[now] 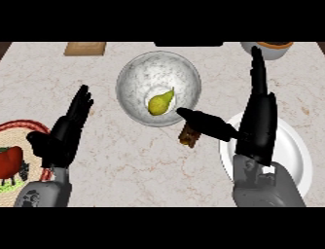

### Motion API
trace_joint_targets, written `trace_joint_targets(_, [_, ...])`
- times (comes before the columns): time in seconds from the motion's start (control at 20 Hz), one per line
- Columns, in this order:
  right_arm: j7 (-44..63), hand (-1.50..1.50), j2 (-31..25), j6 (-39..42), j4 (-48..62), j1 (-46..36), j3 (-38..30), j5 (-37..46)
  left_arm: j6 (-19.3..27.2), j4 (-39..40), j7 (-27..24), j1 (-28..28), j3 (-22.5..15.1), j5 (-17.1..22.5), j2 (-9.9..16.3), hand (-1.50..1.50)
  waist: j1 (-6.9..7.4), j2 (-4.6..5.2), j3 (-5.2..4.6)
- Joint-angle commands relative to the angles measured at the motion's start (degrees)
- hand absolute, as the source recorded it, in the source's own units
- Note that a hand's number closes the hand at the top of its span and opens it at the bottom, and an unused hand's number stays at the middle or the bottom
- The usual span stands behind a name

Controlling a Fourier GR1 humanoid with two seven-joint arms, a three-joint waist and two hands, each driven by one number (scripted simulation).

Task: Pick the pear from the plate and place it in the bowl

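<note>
A yellow-green pear [159, 102] lies inside the grey speckled bowl [140, 68] at the middle of the counter, near the bowl's front wall. My right hand [257, 121] is open above the white plate [299, 151], fingers straight and pointing away, thumb stretched left toward the bowl's rim. It holds nothing. The plate shows bare white beside the forearm. My left hand [64, 131] rests open at the lower left, fingers up.
A small brown object [188, 135] lies on the counter just in front of the bowl, under my right thumb. A woven-rimmed plate [22, 127] with a red pepper [8, 162] sits at the lower left. A wooden board [85, 48] and a container [269, 48] stand along the far edge.
</note>
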Motion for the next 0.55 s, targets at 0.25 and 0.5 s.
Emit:
trace_joint_targets(0.25, [-10.47, -1.5, -1.96, 2.5, -10.71, 15.08, 2.65, -9.6, -0.46, -2.02, 0.1, 1.69, -0.66, -0.43, -0.71, 0.0, 0.34, 0.1, 0.0])
trace_joint_targets(0.5, [-15.37, -1.5, -3.02, 2.77, -14.9, 24.05, 4.02, -10.71, 0.68, -2.14, 0.22, 2.26, -1.87, -2.13, -2.01, 0.0, 0.28, 0.1, 0.0])
